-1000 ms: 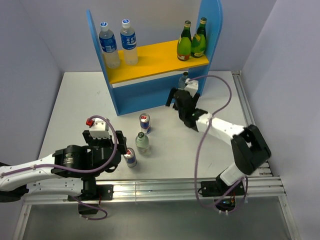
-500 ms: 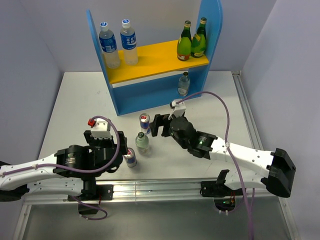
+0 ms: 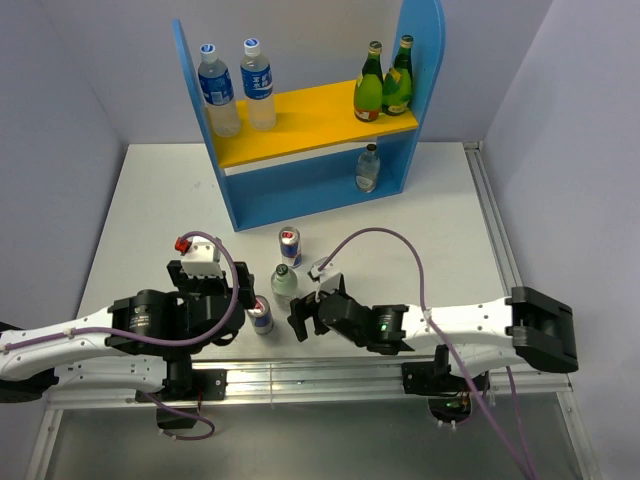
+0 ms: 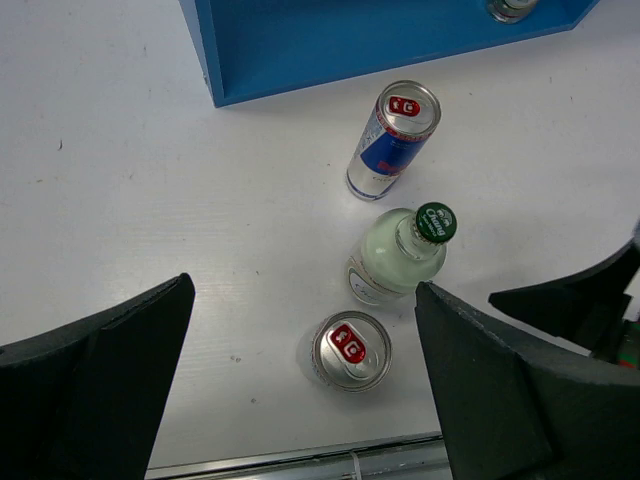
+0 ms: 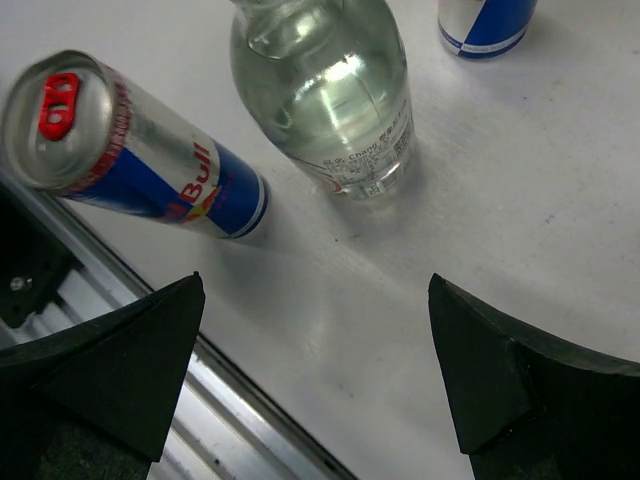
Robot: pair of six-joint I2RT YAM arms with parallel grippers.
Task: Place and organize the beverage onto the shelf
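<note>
Pickup stage: right gripper (image 3: 303,317), jaws released, hangs beside the green-capped bottle (image 3: 261,316), which it must likely straddle; left gripper (image 3: 240,298) gapes empty.

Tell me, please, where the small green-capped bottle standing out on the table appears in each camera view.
Top external: the green-capped bottle sits lower centre.
Left wrist: right of centre, cap showing.
Right wrist: top centre, cap cut off.
Shared landmark: the near can beside it, seen in all three.
</note>
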